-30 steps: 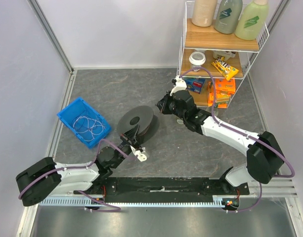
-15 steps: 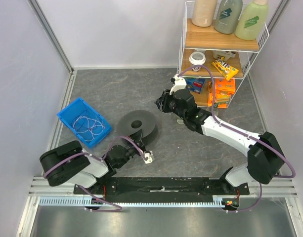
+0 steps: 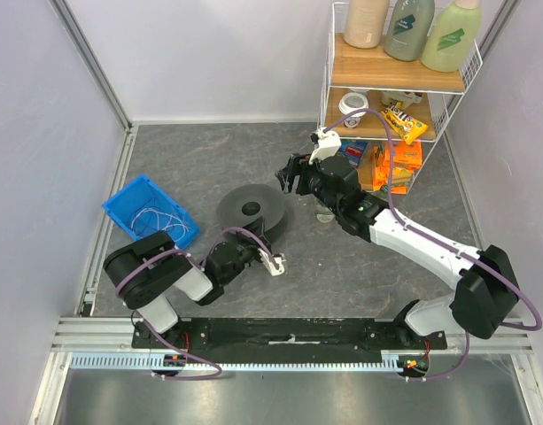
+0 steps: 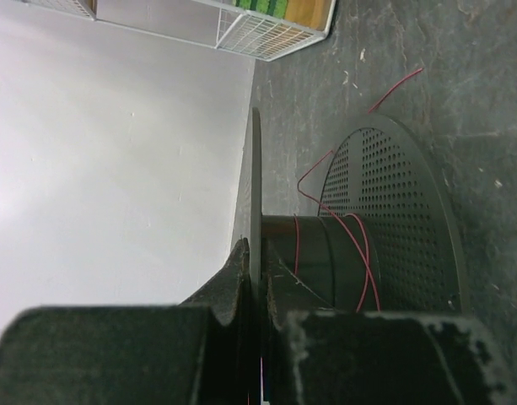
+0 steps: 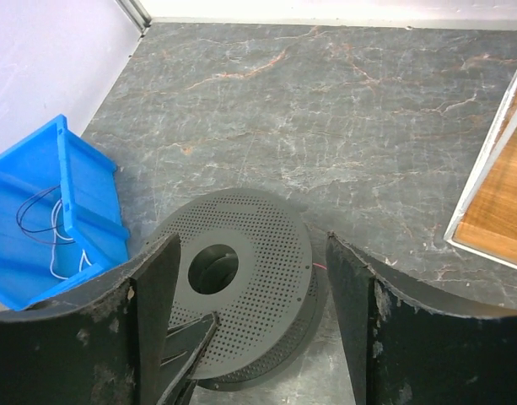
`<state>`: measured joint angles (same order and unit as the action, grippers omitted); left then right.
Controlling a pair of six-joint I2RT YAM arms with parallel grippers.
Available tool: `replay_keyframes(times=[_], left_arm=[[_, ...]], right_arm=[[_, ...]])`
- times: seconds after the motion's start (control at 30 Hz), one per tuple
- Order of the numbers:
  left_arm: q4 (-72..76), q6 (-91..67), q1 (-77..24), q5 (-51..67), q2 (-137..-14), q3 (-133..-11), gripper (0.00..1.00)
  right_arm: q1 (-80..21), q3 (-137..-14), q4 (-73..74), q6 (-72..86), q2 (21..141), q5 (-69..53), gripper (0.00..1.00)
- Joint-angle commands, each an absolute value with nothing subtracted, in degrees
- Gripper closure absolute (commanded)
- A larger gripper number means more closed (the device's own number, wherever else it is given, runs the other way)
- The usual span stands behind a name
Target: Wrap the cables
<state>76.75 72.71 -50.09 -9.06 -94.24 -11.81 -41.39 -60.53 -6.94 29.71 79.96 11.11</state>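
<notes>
Spool (image 3: 267,205) rim pinched in left gripper (image 4: 255,260); right gripper (image 5: 251,241) spread wide above it.

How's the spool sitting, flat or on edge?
Flat: the spool lies on one flange, hub hole facing up; the left gripper pinches its top flange rim.

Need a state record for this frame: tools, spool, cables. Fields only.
spool: lying flat, perforated flange up
red wire: a few turns on the spool hub, loose end trailing off
left tool: shut on the spool's flange edge
right tool: open, above the spool, holding nothing
cables: loose loops inside the blue bin, left of the spool
</notes>
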Motion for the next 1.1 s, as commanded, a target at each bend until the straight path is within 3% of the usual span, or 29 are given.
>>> replay_keyframes(times=[0.0,0.23,0.4,0.7,0.77,1.07], left_arm=[[75.4,69.3,-49.2,-4.8,-97.3,-16.0,0.91],[71.5,68.8,-48.5,-3.1,-99.8,-17.8,0.69],[70.1,68.6,-48.4,-1.5,-100.0,-16.4,0.50],[68.6,69.7,-51.7,-1.1,-91.7,-9.2,0.18],[62.9,67.9,-52.8,-0.3,-87.3,-7.6,0.09],[11.7,49.5,-56.9,10.4,-53.6,-14.6,0.05]], right_arm=[[-41.0,-62.5,-8.9,26.6,77.8,13.5,0.21],[-40.2,-61.6,-7.8,24.9,75.7,14.4,0.14],[-39.7,-61.4,-7.1,24.3,74.5,14.9,0.02],[-39.6,-61.9,-5.7,23.1,73.0,14.3,0.02],[-39.6,-61.8,-5.0,22.8,72.5,14.3,0.02],[-39.4,-61.9,-0.4,15.7,66.6,8.7,0.02]])
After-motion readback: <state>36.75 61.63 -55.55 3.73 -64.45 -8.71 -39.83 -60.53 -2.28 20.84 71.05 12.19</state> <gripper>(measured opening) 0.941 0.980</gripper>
